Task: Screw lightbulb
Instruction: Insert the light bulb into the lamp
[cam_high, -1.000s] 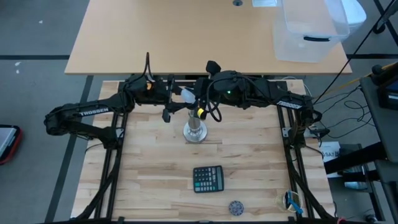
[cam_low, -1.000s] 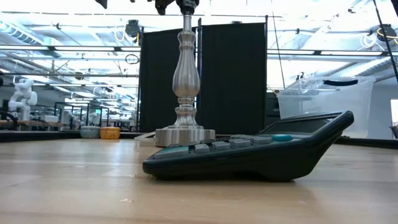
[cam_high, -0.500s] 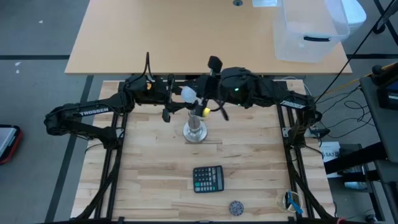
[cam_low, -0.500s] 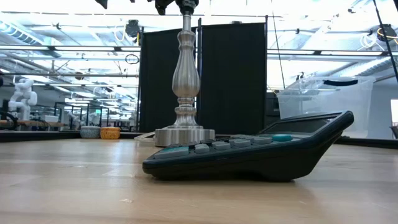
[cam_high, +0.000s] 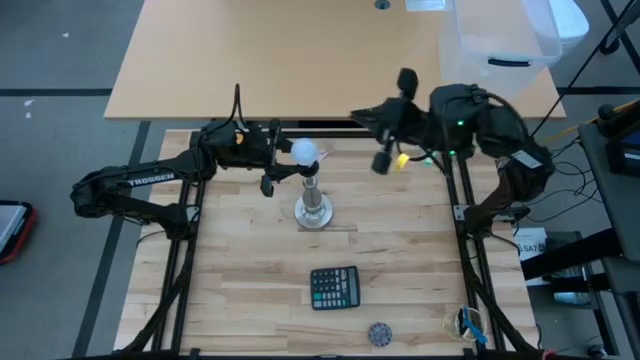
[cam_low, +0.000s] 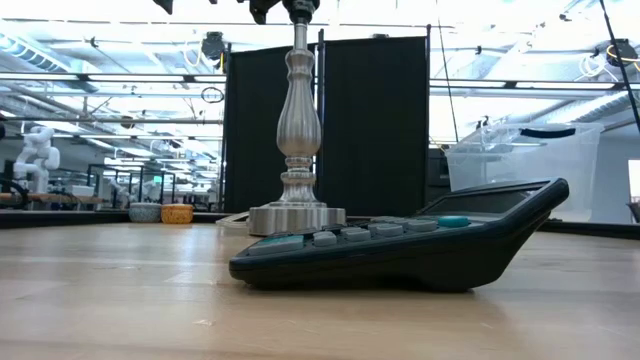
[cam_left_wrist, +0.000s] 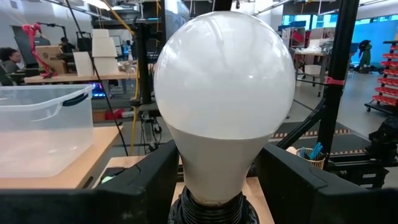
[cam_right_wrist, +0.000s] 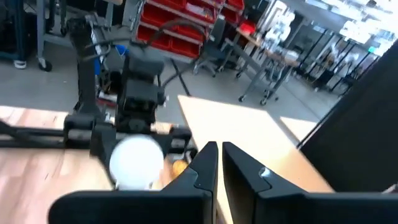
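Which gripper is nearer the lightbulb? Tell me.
Left. The left gripper flanks the socket just below the lightbulb; the right gripper is off to its side, shut and empty.

We see the lightbulb (cam_high: 304, 152) hemmed at nine o'clock by the left gripper (cam_high: 283, 165), three o'clock side open, right gripper (cam_high: 386, 140) well apart, calculator (cam_high: 334, 287) at six o'clock.

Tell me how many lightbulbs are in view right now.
1. The lightbulb sits in the dark socket atop the silver stand at the table's middle, between the left gripper's fingers. None shows elsewhere, though the clear bin could hide one.
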